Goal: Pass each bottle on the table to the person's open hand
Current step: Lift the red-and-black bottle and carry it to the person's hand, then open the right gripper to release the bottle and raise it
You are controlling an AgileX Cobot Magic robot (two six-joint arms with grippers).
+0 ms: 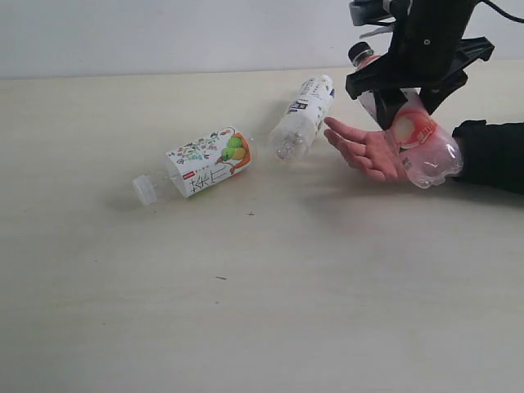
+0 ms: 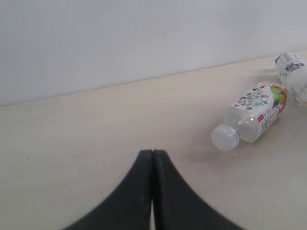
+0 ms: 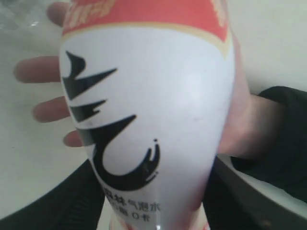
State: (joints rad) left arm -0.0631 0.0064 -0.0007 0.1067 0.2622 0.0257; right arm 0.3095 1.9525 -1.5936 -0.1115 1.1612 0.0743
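Pale beige wood-grain table (image 1: 246,311) carries two bottles lying on their sides, and a third is over the person's open hand (image 1: 367,149), held by the right gripper (image 1: 405,97). This third one, a clear plastic bottle with a pink-red label and black cap (image 1: 417,139), is tilted, cap up and away, its lobed base low beside the black sleeve cuff (image 1: 491,151). The black jaws clamp it from both sides. The bare hand lies palm up beneath it, fingers spread and pointing toward the middle of the table; whether bottle and palm touch I cannot tell. In the right wrist view the white and red label (image 3: 148,110) fills most of the picture, with the fingers (image 3: 48,110) showing behind it.

A clear bottle with a white floral label and white cap (image 1: 205,161) lies left of centre. Near it, not touching, a clear bottle with a white printed label (image 1: 303,119) lies just beside the person's fingertips.

The left gripper (image 2: 152,191) has its fingers pressed together on nothing, high over bare table, well apart from the floral bottle (image 2: 254,117)
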